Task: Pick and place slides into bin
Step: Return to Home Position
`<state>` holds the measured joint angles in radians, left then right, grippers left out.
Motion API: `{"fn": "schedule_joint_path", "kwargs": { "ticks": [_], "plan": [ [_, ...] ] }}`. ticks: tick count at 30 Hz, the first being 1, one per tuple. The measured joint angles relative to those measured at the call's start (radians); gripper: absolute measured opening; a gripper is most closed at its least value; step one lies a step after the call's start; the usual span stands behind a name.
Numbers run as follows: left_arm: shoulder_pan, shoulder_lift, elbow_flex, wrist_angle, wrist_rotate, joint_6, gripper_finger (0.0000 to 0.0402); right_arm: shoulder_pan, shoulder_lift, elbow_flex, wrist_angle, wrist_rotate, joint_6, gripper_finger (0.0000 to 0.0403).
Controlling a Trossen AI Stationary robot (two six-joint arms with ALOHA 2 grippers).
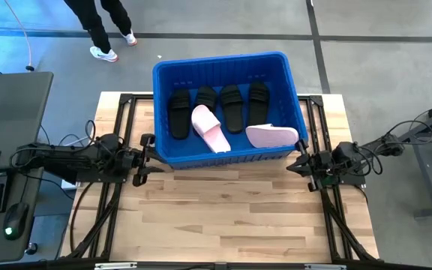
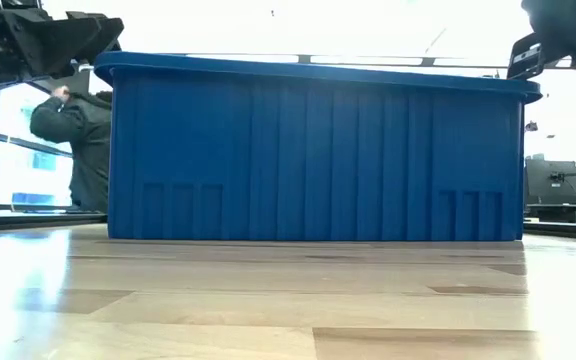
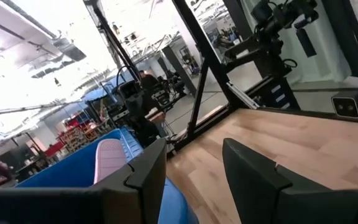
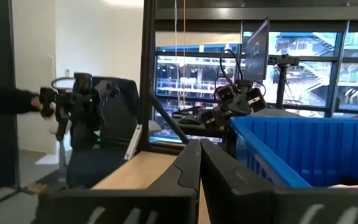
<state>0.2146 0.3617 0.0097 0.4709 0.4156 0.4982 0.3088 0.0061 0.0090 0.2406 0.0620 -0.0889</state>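
The blue bin (image 1: 227, 71) stands at the table's far middle. In it lie four black slides (image 1: 217, 105) side by side and two pink slides: one (image 1: 210, 127) leans in the middle, the other (image 1: 272, 136) lies on its side by the near right corner. My left gripper (image 1: 145, 156) is open and empty just off the bin's near left corner. My right gripper (image 1: 303, 161) is shut and empty just off the near right corner. Both hang above the table at rim height, as the low view (image 2: 308, 150) shows.
Bare wooden table (image 1: 231, 217) lies near of the bin. A desk with a keyboard and mouse (image 1: 13, 217) stands left of the table. A person's legs (image 1: 103, 30) show on the floor beyond the far left.
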Motion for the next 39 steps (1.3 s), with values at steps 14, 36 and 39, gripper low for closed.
{"fn": "schedule_joint_path", "kwargs": {
  "ticks": [14, 36, 39],
  "plan": [
    [0.0, 0.0, 0.0, 0.003, -0.008, 0.004, 0.015, 0.0, 0.0, 0.0, -0.02, 0.005, -0.045, 0.0],
    [0.001, 0.0, 0.0, 0.005, -0.014, 0.006, 0.015, 0.0, 0.0, 0.0, -0.02, 0.004, -0.043, 0.0],
    [0.001, 0.0, 0.0, 0.005, -0.014, 0.006, 0.015, 0.0, 0.0, 0.0, -0.02, 0.004, -0.043, 0.0]
  ]
}}
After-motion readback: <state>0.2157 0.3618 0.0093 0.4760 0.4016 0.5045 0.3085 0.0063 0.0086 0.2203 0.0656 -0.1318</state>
